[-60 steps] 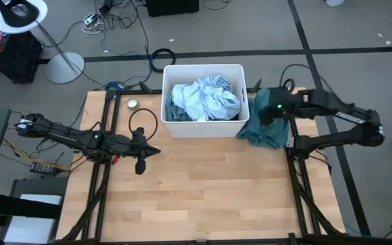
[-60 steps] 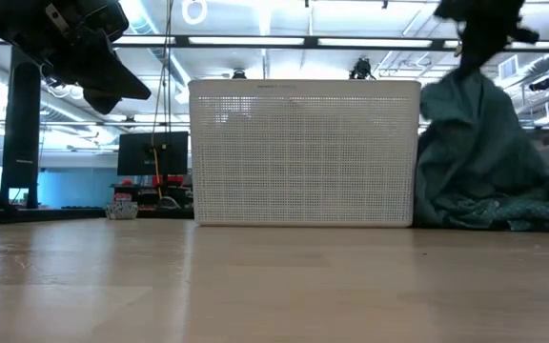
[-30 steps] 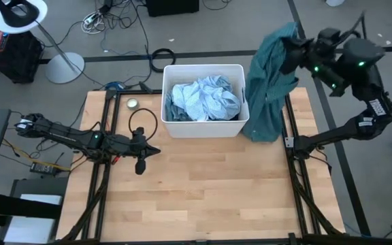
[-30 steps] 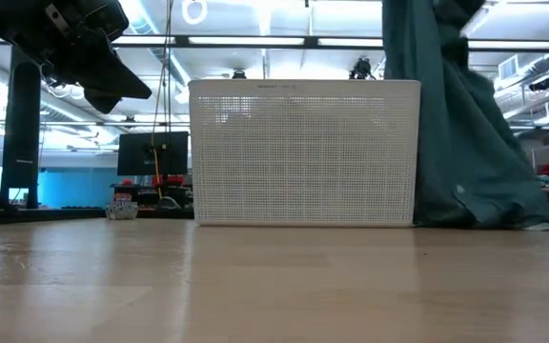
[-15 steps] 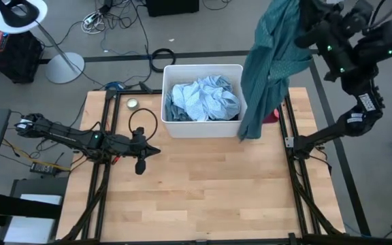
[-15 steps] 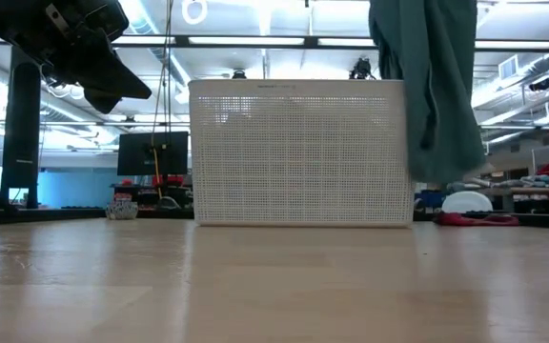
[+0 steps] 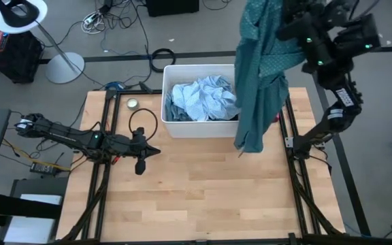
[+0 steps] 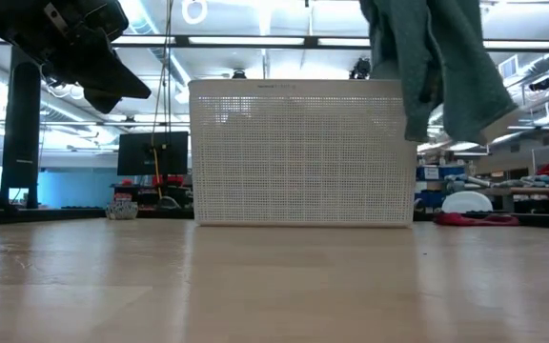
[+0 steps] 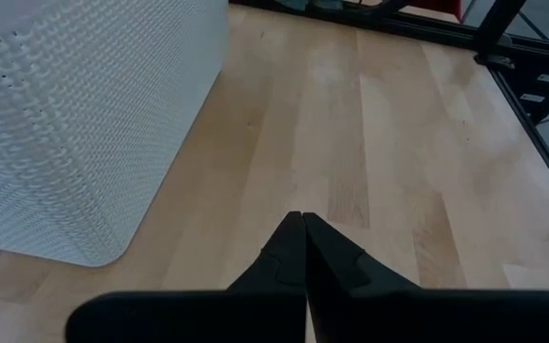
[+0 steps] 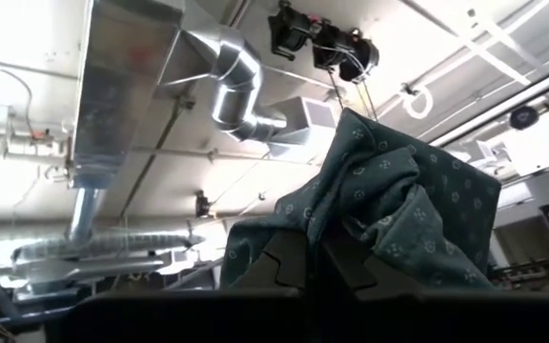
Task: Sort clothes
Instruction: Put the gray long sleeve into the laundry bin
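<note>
My right gripper (image 7: 286, 26) is high above the table's far right and is shut on a teal patterned garment (image 7: 257, 82). The garment hangs down beside the right wall of the white bin (image 7: 203, 128). In the low view its lower end (image 8: 441, 114) hangs clear of the table. Light blue clothes (image 7: 203, 99) lie heaped in the bin. A small red garment (image 8: 460, 219) lies on the table to the right of the bin. My left gripper (image 7: 152, 151) is shut and empty above the table's left half, near the bin's near left corner (image 9: 103, 248). My right gripper pinches a bunched fold of the teal garment (image 10: 351, 205) between its two fingers, with several layers gathered at the fingers. The garment is lifted clear and hangs slack in one long drape below the gripper (image 7: 250, 136).
A small round object (image 7: 133, 103) lies on the table to the left of the bin. The near half of the wooden table (image 7: 196, 197) is bare. Black frame rails (image 7: 298, 184) run along both table sides. A lamp base and cables lie on the floor beyond the far edge.
My right gripper has risen and gone toward the table's left, over the bin's right side, still shut on the teal garment. The garment, piled on the table earlier, is now drawn up and lifted clear. The red garment that lay under it now shows.
</note>
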Robot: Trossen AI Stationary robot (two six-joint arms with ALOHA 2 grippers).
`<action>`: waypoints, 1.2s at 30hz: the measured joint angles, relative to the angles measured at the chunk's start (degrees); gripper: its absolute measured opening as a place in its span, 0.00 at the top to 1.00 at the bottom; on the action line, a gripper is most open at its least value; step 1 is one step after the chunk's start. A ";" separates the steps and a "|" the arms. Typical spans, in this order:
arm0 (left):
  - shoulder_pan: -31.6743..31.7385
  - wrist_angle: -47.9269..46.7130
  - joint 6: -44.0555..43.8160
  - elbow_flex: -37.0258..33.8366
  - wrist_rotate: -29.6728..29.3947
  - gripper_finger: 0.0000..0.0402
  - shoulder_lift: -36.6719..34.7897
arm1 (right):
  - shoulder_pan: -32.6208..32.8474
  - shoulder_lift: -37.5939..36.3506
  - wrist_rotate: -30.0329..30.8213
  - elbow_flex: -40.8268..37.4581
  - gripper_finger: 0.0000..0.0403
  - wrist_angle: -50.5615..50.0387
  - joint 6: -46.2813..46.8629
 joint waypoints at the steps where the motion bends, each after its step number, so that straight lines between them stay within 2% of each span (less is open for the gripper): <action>1: 0.00 -0.01 -0.01 0.00 -0.02 1.00 0.00 | -0.45 0.76 -0.06 0.66 1.00 -0.03 -0.11; 6: 0.00 -0.02 -0.01 0.00 -0.04 1.00 0.00 | -2.72 2.88 -0.21 1.84 1.00 0.63 2.02; 10: -0.02 -0.07 -0.02 0.00 -0.22 1.00 0.00 | -4.87 3.29 -2.94 1.90 1.00 -2.00 5.29; 24: -0.01 -0.08 -0.02 0.00 -0.24 1.00 0.00 | -7.30 5.18 -3.10 1.77 1.00 -42.04 12.84; 36: -0.02 -0.04 -0.02 0.00 -0.24 1.00 -0.02 | -7.36 10.00 -2.97 -3.47 1.00 -66.45 17.64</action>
